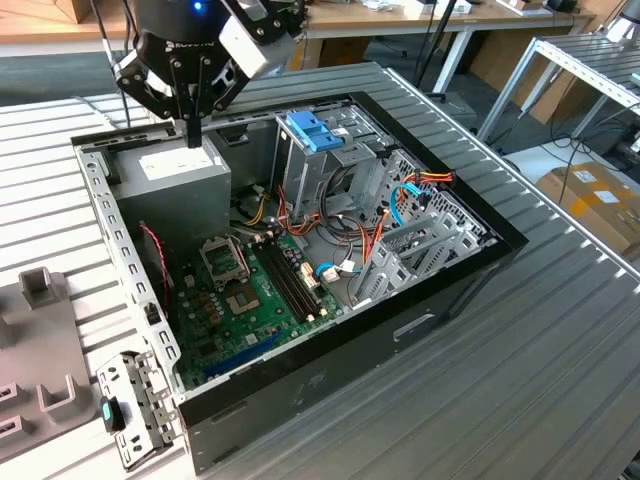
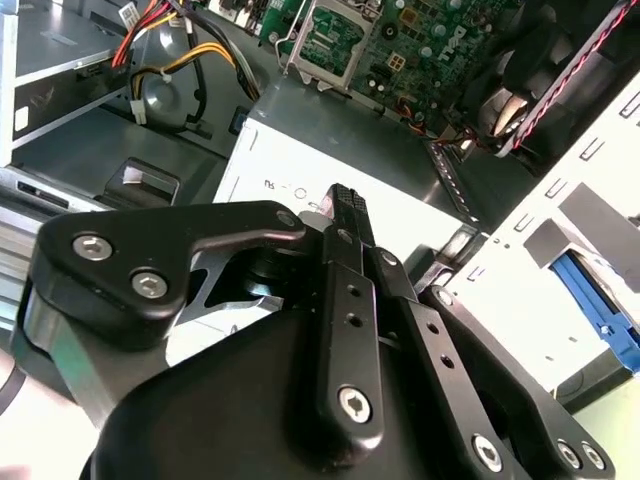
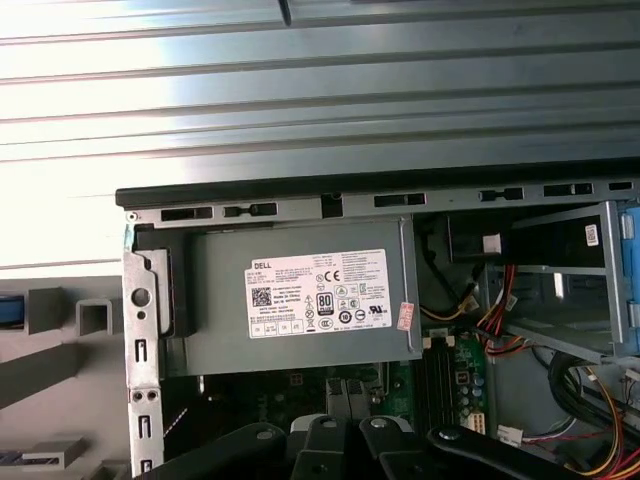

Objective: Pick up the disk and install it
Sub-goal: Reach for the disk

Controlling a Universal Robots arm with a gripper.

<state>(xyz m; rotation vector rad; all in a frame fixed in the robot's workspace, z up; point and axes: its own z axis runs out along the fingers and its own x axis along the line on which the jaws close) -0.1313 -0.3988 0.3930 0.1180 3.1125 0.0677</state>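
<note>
Claw [image 1: 193, 138] closed, empty, over power supply [image 1: 185, 190].

Arm's gripper [image 1: 192, 132] points straight down, fingertips [image 2: 343, 212] pressed together w/ nothing between them, as seen in exterior & second wrist views. Black linkage bars [image 1: 150, 88] splay out either side above the tips; round black wrist [image 1: 178, 25] sits directly above.

A ribbed grey table [image 1: 560, 380] carries an open computer case [image 1: 330, 385] and grey fixture [image 1: 45, 345].
</note>
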